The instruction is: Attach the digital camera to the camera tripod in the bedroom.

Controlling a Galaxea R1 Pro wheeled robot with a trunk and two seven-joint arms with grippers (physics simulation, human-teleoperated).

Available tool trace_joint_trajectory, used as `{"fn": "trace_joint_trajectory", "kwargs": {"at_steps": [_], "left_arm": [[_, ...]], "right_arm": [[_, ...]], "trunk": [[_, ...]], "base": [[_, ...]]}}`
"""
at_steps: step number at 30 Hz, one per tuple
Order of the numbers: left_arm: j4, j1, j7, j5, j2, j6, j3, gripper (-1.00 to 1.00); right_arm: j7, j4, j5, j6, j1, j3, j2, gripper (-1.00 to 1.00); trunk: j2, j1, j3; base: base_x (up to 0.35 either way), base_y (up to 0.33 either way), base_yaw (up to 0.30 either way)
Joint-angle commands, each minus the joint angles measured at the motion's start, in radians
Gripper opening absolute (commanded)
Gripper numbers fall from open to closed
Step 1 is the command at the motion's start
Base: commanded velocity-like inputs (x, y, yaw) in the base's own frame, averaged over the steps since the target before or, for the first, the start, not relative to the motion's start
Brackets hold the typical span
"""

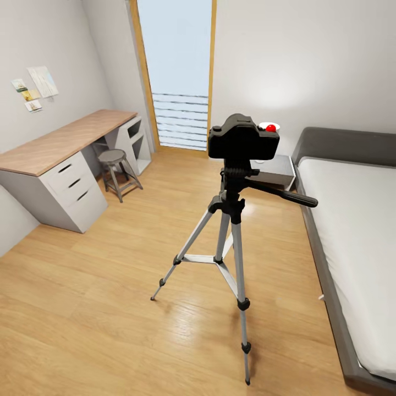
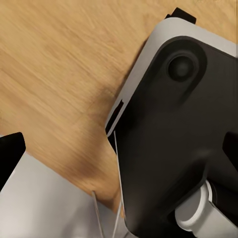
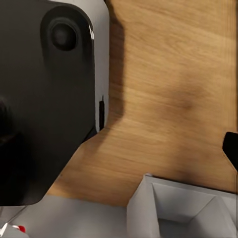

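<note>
The digital camera (image 1: 243,140), black and chunky, sits on top of the black head of the camera tripod (image 1: 231,231). The tripod stands upright in the middle of the bedroom's wood floor, silver legs spread and its pan handle (image 1: 286,195) pointing right toward the bed. In the left wrist view my left gripper (image 2: 121,158) hangs open over the floor, one black fingertip (image 2: 11,156) at each frame edge and nothing between. My right gripper (image 3: 119,153) also looks open, with one fingertip (image 3: 231,148) at the frame edge, over floor.
A wood-topped desk (image 1: 60,143) with white drawers lines the left wall, a small grey stool (image 1: 116,170) beside it. The grey bed (image 1: 357,231) fills the right side, a nightstand (image 1: 275,170) at its head. The tall window (image 1: 179,71) is behind. My black base (image 2: 183,124) lies under both wrists.
</note>
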Motion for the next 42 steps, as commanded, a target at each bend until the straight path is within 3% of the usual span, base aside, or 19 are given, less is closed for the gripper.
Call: {"fn": "trace_joint_trajectory", "kwargs": {"at_steps": [1,16,42], "left_arm": [[-0.002,-0.001,0.004,0.007,0.000,0.004,-0.009,1.00],[-0.010,0.000,0.004,0.007,-0.007,0.004,-0.009,1.00],[-0.010,0.000,0.004,0.006,-0.008,0.004,-0.010,1.00]], "right_arm": [[0.000,0.001,0.010,0.002,0.000,-0.009,0.000,1.00],[-0.011,0.002,0.009,-0.002,0.043,-0.010,0.037,1.00],[-0.010,0.002,0.010,-0.003,0.056,-0.011,0.041,1.00]], "trunk": [[-0.002,0.000,0.000],[-0.002,0.000,0.021],[-0.002,0.000,0.063]], "base": [[0.000,0.000,0.000],[0.000,0.000,0.000],[0.000,0.000,0.000]]}}
